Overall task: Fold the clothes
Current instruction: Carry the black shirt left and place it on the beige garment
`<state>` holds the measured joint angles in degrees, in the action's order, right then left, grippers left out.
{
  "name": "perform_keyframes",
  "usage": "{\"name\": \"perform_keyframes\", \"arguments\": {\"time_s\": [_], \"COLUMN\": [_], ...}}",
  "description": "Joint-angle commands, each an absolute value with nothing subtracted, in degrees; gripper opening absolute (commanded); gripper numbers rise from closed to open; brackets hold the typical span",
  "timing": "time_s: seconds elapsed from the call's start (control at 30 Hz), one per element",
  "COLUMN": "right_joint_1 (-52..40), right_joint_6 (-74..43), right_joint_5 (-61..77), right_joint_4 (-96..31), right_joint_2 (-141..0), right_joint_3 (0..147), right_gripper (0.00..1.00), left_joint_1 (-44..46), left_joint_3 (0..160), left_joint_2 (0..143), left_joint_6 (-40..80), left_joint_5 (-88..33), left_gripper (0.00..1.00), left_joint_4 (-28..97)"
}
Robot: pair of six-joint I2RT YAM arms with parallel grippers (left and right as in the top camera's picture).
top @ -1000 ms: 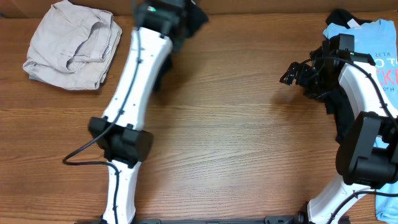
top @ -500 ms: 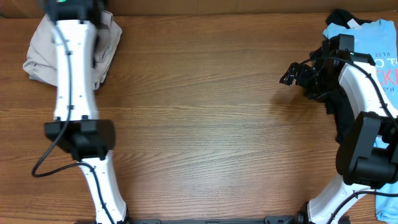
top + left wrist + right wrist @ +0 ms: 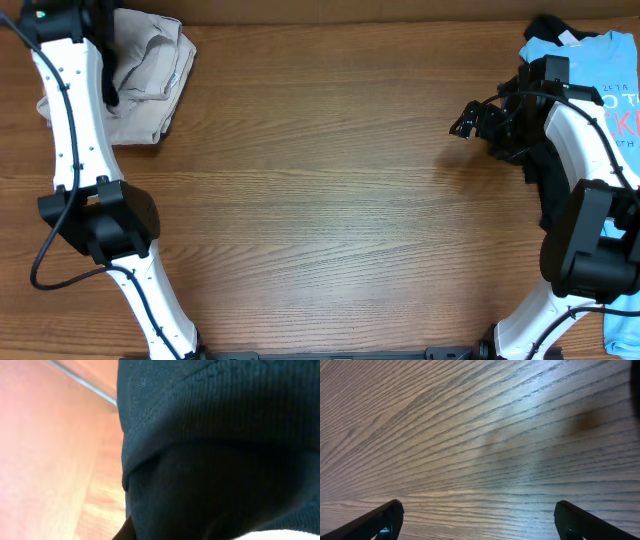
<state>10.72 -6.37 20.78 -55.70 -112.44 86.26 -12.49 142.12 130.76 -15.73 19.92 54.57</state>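
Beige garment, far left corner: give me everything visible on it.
The beige garment is soft, woven-looking fabric, bunched into a rough, wrinkled heap with seamed hems showing, not neatly folded. It lies on the wooden table at its far left corner. The left arm crosses over its left part, hiding it; contact cannot be told.

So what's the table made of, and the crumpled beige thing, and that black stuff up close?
The table looks like wood or wood-look laminate, smooth and matte, with long grain lines. The beige garment seems to be soft woven cloth, maybe cotton; it lies in rumpled folds. The black garment looks like knit fabric; fine ribs and a stitched hem show.
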Motion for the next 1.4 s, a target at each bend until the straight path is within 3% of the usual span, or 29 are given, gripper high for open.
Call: {"name": "perform_keyframes", "arguments": {"time_s": [0.0, 0.27, 0.97, 1.37], "right_joint_1": [10.57, 10.41, 9.17, 9.06], "right_joint_6": [-6.15, -6.2, -6.15, -6.17], "right_joint_5": [21.1, 21.12, 21.1, 21.1], "right_joint_4": [-55.59, -54.54, -53.84, -52.95], "right_joint_2": [-110.06, -110.06, -110.06, -110.06], "right_joint_3": [87.72, 87.72, 87.72, 87.72], "right_gripper": [1.0, 1.0, 1.0, 1.0], "left_joint_1": [-13.13, -16.56, -15.35, -13.82], "left_joint_3": [137.62, 136.29, 136.0, 135.9], "left_joint_2": [130.02, 129.97, 131.76, 138.43], "left_joint_6": [-11.94, -3.38, -3.18, -3.92], "left_joint_5": [28.18, 31.99, 27.77, 16.86], "left_gripper": [0.04, 0.04, 0.04, 0.05], "left_joint_4": [53.8, 56.88, 48.62, 46.04]}}
